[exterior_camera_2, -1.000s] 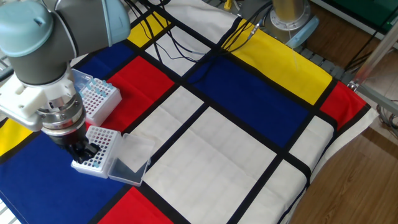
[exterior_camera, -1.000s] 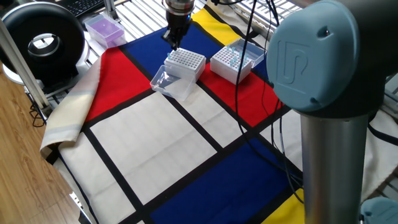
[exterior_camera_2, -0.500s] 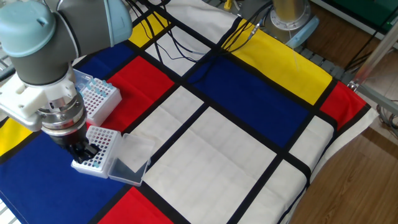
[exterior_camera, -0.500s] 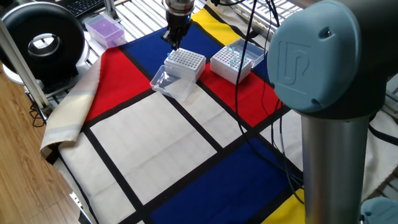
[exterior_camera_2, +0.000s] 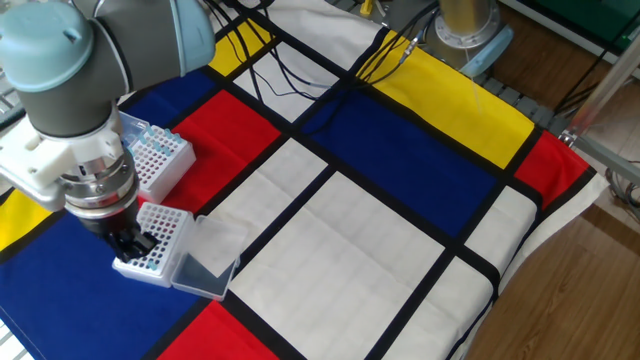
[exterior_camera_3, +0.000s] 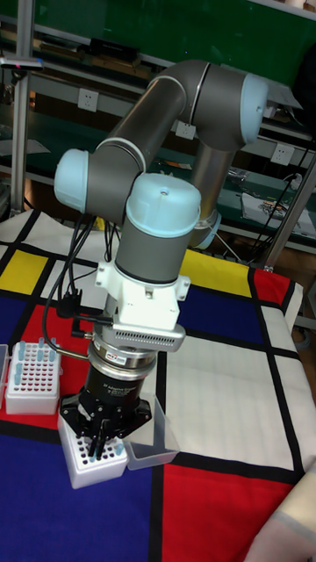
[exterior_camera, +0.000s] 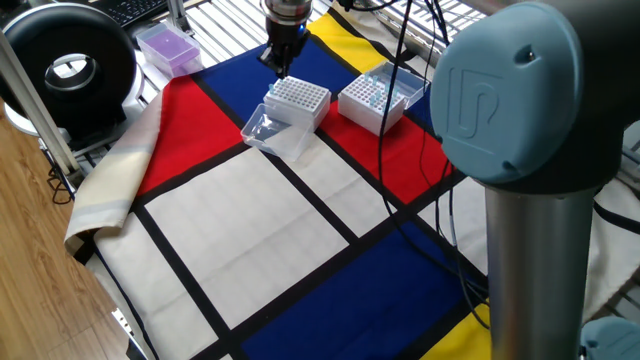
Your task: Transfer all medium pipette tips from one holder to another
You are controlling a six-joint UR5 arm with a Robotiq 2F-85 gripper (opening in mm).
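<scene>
Work looks partway done, though how far is hard to say. Two white boxes sit on the surface. The gripper (exterior_camera_3: 99, 436) hangs right over the near box (exterior_camera_2: 152, 241), its fingers (exterior_camera_2: 133, 243) down at the holes. They look close together, but I cannot tell if they hold a tip. A clear lid (exterior_camera_2: 205, 262) lies open beside this box.

The far box (exterior_camera_2: 157, 162) stands just beside it. A few pale-blue tips (exterior_camera_3: 33, 353) stick up there, mostly along its edges. In the near box I can see mostly dark holes, with a few pale-blue tips among them. So I judge some tips are yet to move, but which box gives and which takes is not clear.

The surface (exterior_camera_2: 380, 240) wears a cloth of red, blue, yellow and white blocks with black lines. A purple box (exterior_camera: 168, 47) and a round black thing (exterior_camera: 68, 68) sit off to one side. Black cables (exterior_camera_2: 300, 70) trail across the far part. Behind are metal shelves (exterior_camera_3: 53, 70) and a wood floor (exterior_camera: 40, 290).
</scene>
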